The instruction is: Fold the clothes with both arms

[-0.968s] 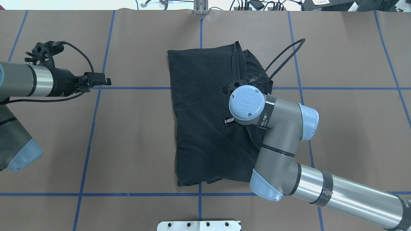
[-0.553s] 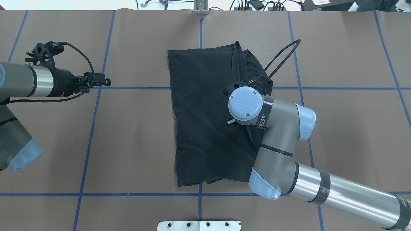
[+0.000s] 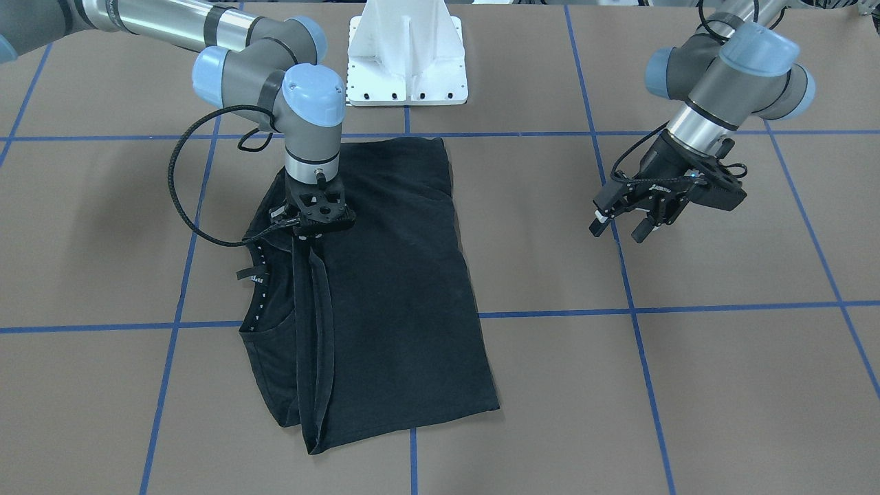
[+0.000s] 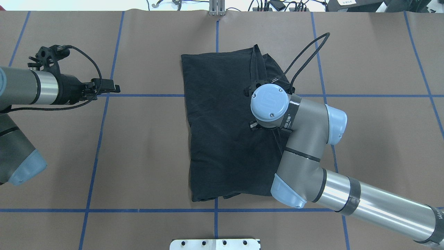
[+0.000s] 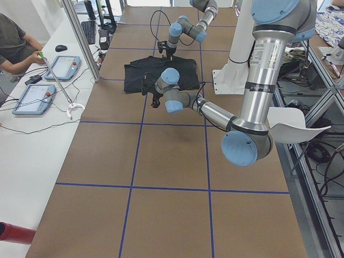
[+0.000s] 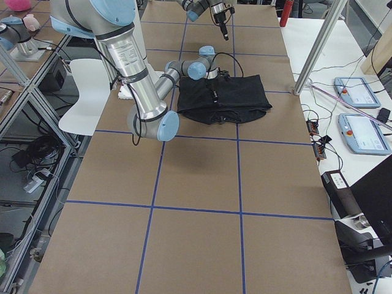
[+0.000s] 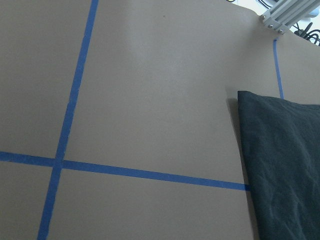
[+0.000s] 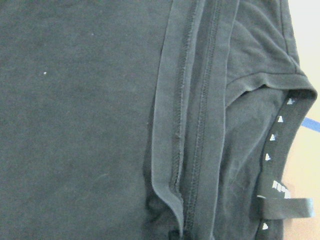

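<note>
Black t-shirt (image 4: pixel 218 128): folded into a tall rectangle and lying flat near the middle of the table, across 2 blue tape lines. No print shows on the side facing up.
Collar (image 8: pixel 277 145): on the fold's edge toward the robot's right. The row of small white marks on the neck tape shows, and a little loop tag pokes out.
Hem bands (image 8: pixel 195 125): stitched edges run side by side along the shirt, just beside the collar.
Right arm (image 4: pixel 305 139): comes in from the robot's right, with its wrist pointing straight down over the collar side of the shirt.
Right gripper (image 3: pixel 315 223): down at the cloth next to the collar. Its fingers are shut, pinching fabric.
Left arm (image 4: pixel 24 90): held out over bare table, well apart from the shirt.
Left gripper (image 3: pixel 621 230): above the table and holding nothing, its 2 fingers spread apart.
Cable (image 3: pixel 180 185): a black loop arcs out from the right wrist, over the table beside the shirt.
Table (image 4: pixel 145 156): covered in brown paper and marked into squares by blue tape (image 4: pixel 149 95).
Mounting base (image 3: pixel 407 55): white, at the robot's edge of the table, between the 2 arms.
Bench (image 5: pixel 32 134): white, along the operators' side, with 2 tablets (image 5: pixel 67 67) on it and a seated person (image 5: pixel 13 40) beside them.
</note>
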You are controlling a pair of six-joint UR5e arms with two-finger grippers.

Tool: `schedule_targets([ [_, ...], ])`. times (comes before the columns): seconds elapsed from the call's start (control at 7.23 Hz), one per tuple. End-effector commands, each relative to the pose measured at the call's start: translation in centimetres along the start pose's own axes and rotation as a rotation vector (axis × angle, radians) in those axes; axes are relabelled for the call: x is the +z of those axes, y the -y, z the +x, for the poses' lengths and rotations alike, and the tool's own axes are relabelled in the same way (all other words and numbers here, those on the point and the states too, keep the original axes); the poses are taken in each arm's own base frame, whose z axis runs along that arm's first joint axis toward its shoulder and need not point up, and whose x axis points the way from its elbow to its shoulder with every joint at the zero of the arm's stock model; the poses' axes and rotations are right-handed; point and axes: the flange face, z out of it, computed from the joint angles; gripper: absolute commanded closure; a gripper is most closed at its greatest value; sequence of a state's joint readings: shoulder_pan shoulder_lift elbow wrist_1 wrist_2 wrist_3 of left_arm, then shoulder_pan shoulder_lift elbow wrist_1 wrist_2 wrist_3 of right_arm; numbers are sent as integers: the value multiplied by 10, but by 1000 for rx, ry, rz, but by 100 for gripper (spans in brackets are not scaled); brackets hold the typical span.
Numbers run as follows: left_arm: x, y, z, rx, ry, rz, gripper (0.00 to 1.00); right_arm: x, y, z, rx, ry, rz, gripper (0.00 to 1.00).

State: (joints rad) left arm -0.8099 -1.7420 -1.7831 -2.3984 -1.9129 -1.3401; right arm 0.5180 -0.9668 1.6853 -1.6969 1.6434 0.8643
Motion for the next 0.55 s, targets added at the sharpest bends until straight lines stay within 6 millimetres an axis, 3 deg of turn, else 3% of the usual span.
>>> schedule_targets([
  [0.0,-1,0,1,0,-2,0,0,7,-22,12,6,-47,-29,100],
  [0.14,0,0,3,-30,-5,1,0,19,-40,5,52,-54,-41,100],
  [0.42,1,-1,4,-30,-6,-1,0,13,-31,14,63,-49,-34,100],
])
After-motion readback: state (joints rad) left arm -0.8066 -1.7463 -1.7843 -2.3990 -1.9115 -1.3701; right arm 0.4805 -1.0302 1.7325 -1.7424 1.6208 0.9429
